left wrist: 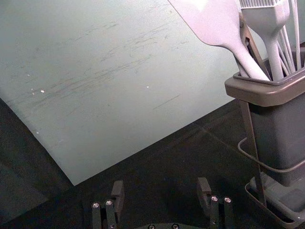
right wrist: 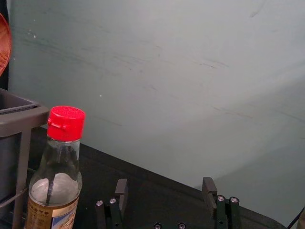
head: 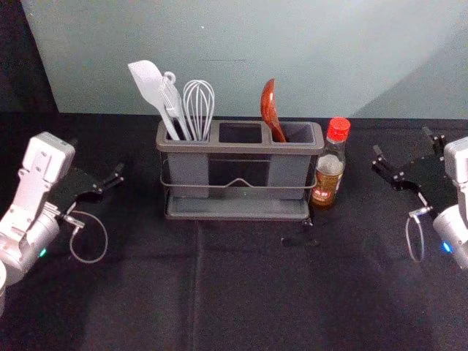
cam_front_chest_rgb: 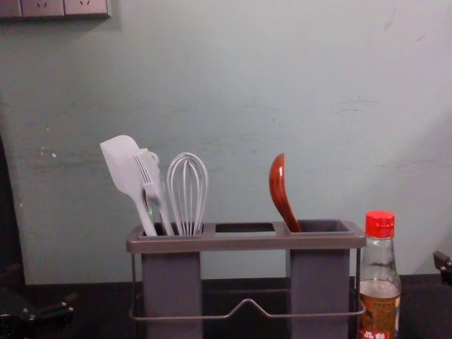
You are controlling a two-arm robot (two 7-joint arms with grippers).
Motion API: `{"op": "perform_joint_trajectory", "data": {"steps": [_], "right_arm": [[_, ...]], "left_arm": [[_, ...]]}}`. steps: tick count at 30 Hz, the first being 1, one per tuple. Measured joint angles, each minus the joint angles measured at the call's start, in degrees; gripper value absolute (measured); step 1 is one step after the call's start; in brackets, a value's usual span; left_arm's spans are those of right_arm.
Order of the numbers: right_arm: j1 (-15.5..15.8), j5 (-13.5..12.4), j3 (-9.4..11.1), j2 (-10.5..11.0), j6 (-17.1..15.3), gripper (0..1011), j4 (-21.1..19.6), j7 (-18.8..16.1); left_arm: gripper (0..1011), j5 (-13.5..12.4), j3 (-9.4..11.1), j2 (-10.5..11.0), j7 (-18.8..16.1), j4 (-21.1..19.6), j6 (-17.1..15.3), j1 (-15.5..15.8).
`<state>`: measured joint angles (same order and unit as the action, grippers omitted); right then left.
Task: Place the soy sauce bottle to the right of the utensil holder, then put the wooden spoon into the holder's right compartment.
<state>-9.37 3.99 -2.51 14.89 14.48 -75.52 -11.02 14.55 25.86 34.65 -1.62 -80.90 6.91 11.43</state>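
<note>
Soy sauce bottle point(head: 329, 173) — red-capped; wooden spoon point(cam_front_chest_rgb: 278, 182) — glossy, reddish.

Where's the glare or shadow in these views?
Head view: diagonal shadow edge on the wall, upper right; chest view: small bright highlight on the wooden spoon; left wrist view: pale spatula partly washed out; right wrist view: soft shadow across part of the wall.

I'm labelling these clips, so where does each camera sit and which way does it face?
Head view: on the head, facing forward and down at the holder; left arm and right arm show.
Left wrist view: on that wrist, past the open left gripper, toward holder and wall.
Right wrist view: on that wrist, past the open right gripper, toward bottle and wall.
Chest view: on the chest, facing forward; part of each gripper shows.
Head and chest share holder, spoon and bottle.
</note>
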Motion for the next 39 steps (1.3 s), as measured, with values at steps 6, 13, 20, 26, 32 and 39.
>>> {"op": "perform_joint_trajectory", "data": {"steps": [6, 13, 20, 26, 32, 39], "right_arm": [[0.0, 0.0, 0.0, 0.0, 0.0, 1003, 0.0, 0.0], [0.0, 0.0, 0.0, 0.0, 0.0, 1002, 0.0, 0.0], [0.0, 0.0, 0.0, 0.0, 0.0, 1002, 0.0, 0.0], [0.0, 0.0, 0.0, 0.0, 0.0, 1002, 0.0, 0.0], [0.0, 0.0, 0.0, 0.0, 0.0, 1002, 0.0, 0.0], [0.0, 0.0, 0.0, 0.0, 0.0, 1003, 0.0, 0.0]], "left_arm": [[1005, 0.0, 0.0, 0.0, 0.0, 0.0, 0.0, 0.0], [1005, 0.0, 0.0, 0.0, 0.0, 0.0, 0.0, 0.0], [1005, 0.0, 0.0, 0.0, 0.0, 0.0, 0.0, 0.0], [1005, 0.0, 0.0, 0.0, 0.0, 0.0, 0.0, 0.0], [1005, 0.0, 0.0, 0.0, 0.0, 0.0, 0.0, 0.0], [1005, 0.0, 0.0, 0.0, 0.0, 0.0, 0.0, 0.0]]}}
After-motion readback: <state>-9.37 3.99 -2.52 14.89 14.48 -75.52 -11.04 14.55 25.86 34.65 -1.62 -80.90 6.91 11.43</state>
